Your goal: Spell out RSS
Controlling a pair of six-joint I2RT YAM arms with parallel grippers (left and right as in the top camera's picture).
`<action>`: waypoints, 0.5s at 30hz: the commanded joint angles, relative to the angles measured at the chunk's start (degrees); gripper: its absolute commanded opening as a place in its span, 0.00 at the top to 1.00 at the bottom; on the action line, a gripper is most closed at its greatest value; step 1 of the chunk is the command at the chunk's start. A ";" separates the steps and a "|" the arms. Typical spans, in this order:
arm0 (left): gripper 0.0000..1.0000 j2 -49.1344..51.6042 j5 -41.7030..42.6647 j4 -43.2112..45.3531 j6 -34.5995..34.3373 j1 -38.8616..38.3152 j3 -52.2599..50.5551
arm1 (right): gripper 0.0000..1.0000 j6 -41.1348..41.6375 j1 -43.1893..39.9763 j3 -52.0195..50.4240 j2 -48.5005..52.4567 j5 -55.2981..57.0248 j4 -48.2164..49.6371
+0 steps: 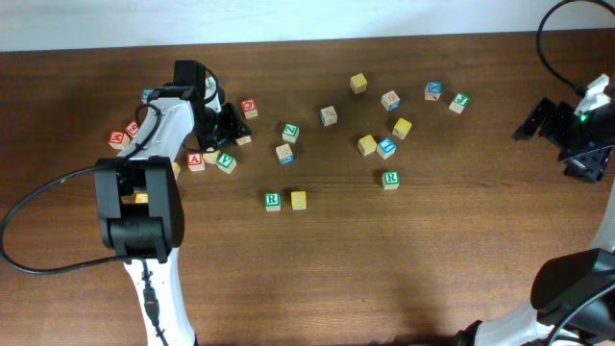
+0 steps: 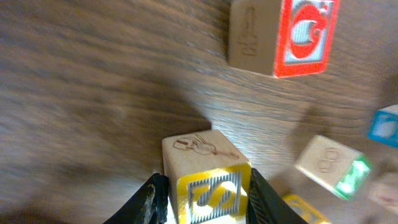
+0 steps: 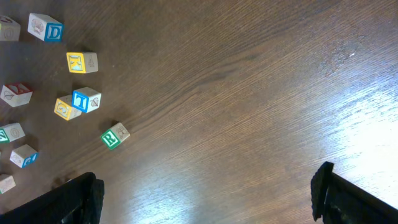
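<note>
The left gripper (image 2: 208, 202) is clamped on a yellow-framed block (image 2: 199, 155) at the left of the table (image 1: 432, 269), near a red-framed block (image 2: 292, 37); the held letter is too blurred to read. A green R (image 1: 273, 200) sits mid-table with a yellow block (image 1: 299, 200) just beside it. The right gripper (image 3: 208, 199) hangs at the far right, fingers wide apart

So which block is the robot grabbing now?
Look at the left side of the table, where the left gripper reaches into a cluster of blocks. Between its fingers sits a wooden block; its face is framed yellow, unlike the red block and green block.
</note>
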 commanded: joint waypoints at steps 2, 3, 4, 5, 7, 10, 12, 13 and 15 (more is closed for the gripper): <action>0.69 0.17 7.61 -0.37 -15.32 -0.07 -0.07 | 0.02 0.42 0.13 -0.20 -0.07 -0.28 0.04; 0.70 0.17 7.61 -0.37 -16.06 -0.07 -0.07 | 0.02 0.42 0.13 -0.20 -0.07 -0.26 0.04; 0.70 0.17 7.61 -0.37 -16.76 -0.07 -0.07 | 0.02 0.42 0.13 -0.20 -0.07 -0.26 0.04; 0.67 0.17 7.58 -0.35 -16.94 -0.07 -0.07 | 0.02 0.42 0.13 -0.20 -0.07 -0.28 0.04; 0.59 0.17 6.95 1.01 -16.83 -0.02 -0.07 | 0.02 0.42 0.13 -0.20 -0.07 -0.26 0.04; 0.55 0.17 6.34 2.75 -11.80 0.11 -0.07 | 0.02 0.42 0.13 -0.20 -0.07 -0.28 0.04; 0.56 0.15 6.62 1.81 -10.73 0.11 -0.07 | 0.02 0.42 0.13 -0.20 -0.07 -0.26 0.04; 0.57 0.13 6.73 1.07 -10.67 0.11 -0.07 | 0.02 0.42 0.13 -0.20 -0.07 -0.26 0.04; 0.56 -0.04 6.95 -0.17 -8.98 0.11 -0.04 | 0.02 0.42 0.13 -0.20 -0.07 -0.26 0.04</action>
